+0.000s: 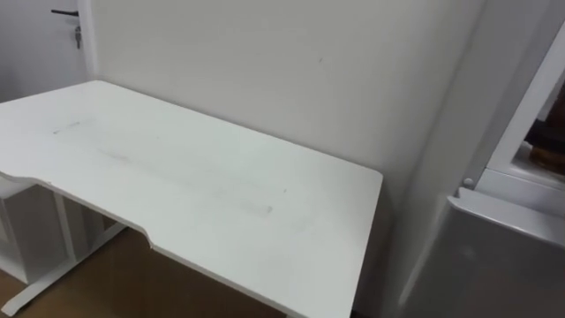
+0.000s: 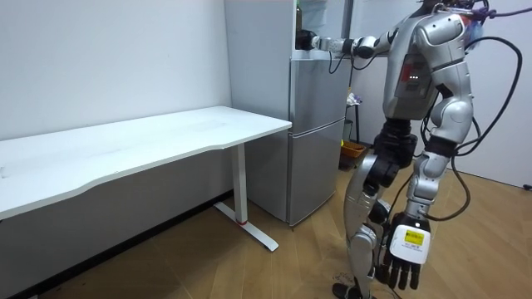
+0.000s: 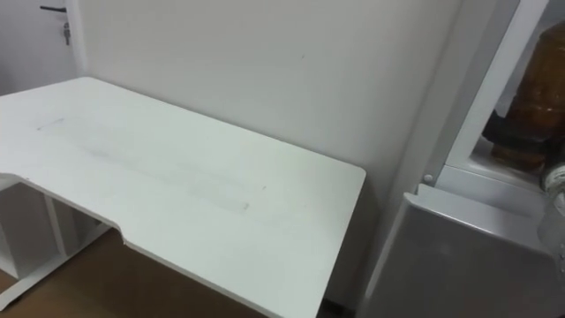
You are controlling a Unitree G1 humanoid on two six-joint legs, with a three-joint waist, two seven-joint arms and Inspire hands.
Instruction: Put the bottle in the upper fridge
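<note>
My right hand (image 2: pixel 307 39) reaches into the top of the fridge (image 2: pixel 316 116), presumably to shelve the bottle (grip hidden: I cannot tell); my left hand (image 2: pixel 406 249) hangs loose-fingered, unneeded.

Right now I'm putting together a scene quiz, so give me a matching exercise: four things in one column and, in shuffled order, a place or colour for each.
Things:
1. table
2. fridge
3. left hand
4. right hand

Descriptions:
A. reached out at the top of the fridge
B. hangs low at the robot's side
C. white, beside the fridge
D. silver, at the table's end

Pairs: 1-C, 2-D, 3-B, 4-A
</note>
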